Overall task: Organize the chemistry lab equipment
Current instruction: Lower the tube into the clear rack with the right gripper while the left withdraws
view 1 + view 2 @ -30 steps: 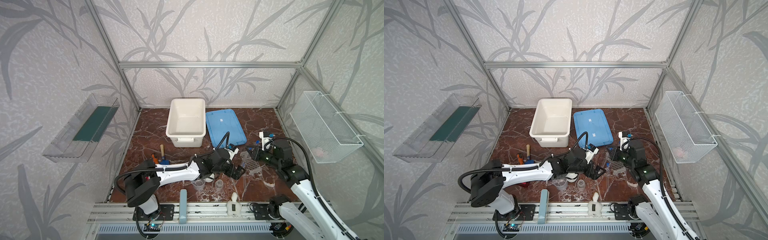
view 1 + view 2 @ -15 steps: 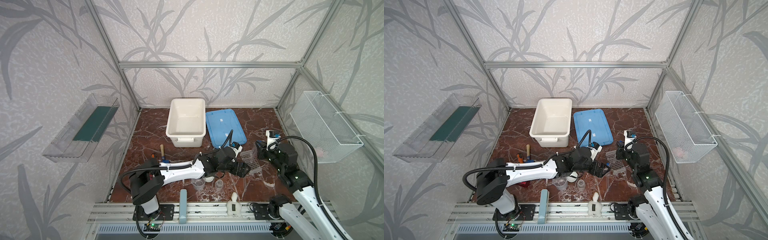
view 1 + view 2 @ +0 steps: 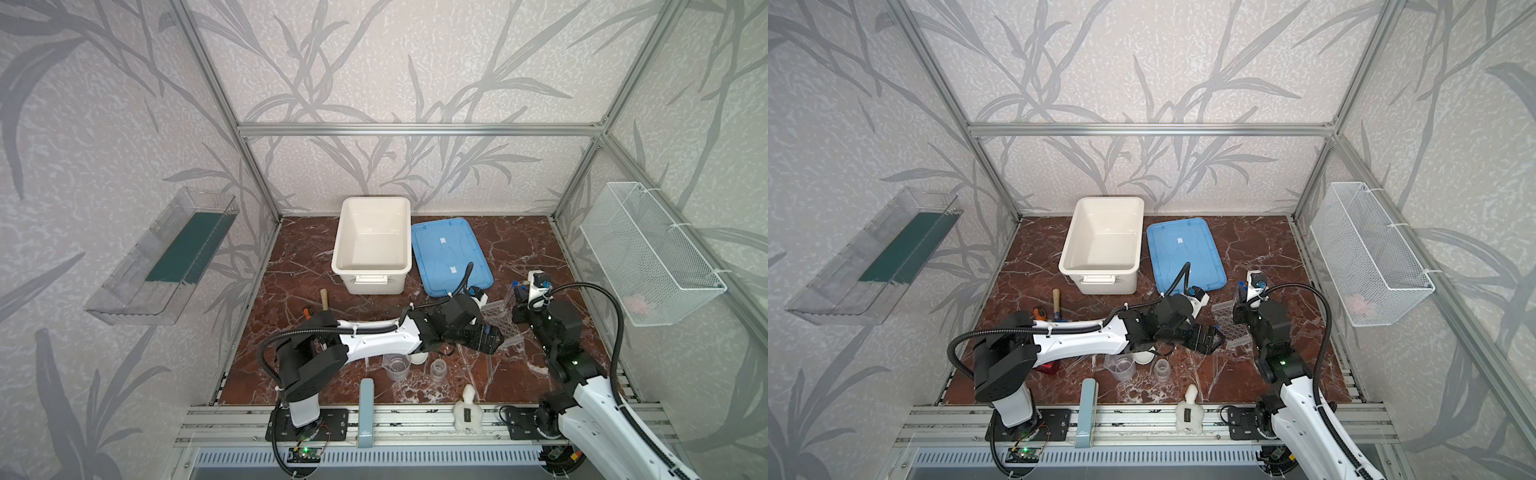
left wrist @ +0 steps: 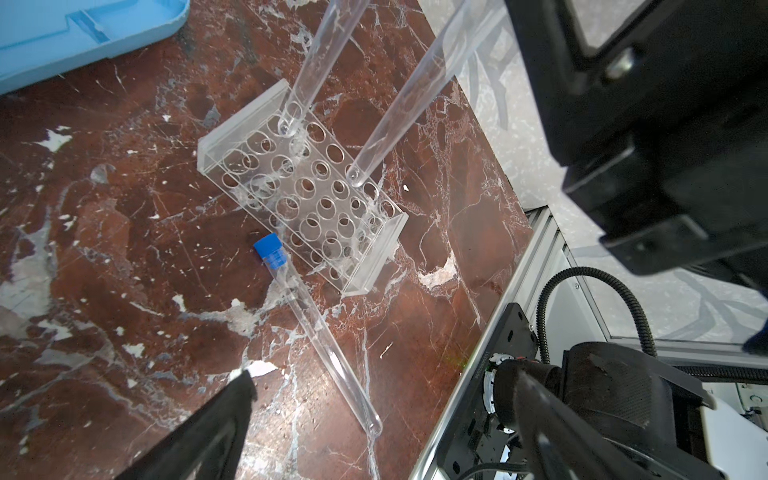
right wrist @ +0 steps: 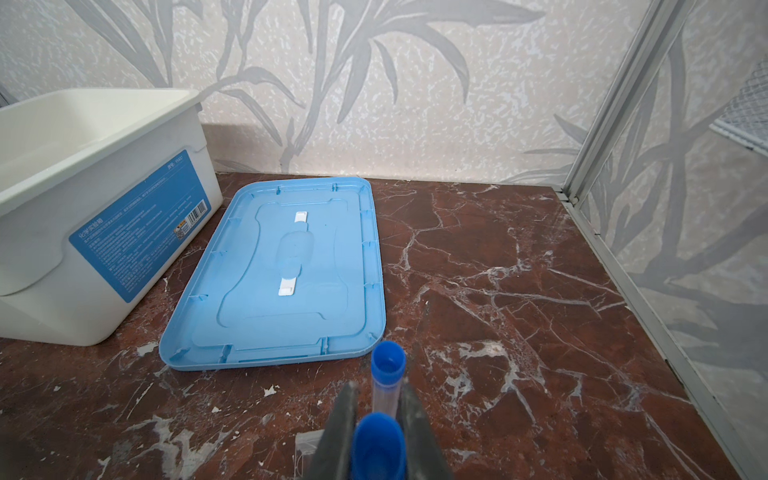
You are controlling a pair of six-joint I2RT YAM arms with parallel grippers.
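Right wrist view: right fingers (image 5: 343,419) pinch blue-capped test tube (image 5: 388,365). Wide-spread left fingers (image 4: 208,432) hang above loose tube (image 4: 320,328) on counter (image 4: 124,291).

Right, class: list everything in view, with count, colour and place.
bin: one, white, table back
lid: one, blue, beside bin
rack: one, clear, table right
test tubes: three, blue-capped; one lying by rack, two upright at it
beaker: one, clear, front
cup: one, clear, beside beaker
dish: one, white, behind beaker
trowel: one, wooden-handled, left
basket: one, white, hanging right
shelf: one, clear, hanging left
left pincer: open, by rack
right pincer: shut on test tube
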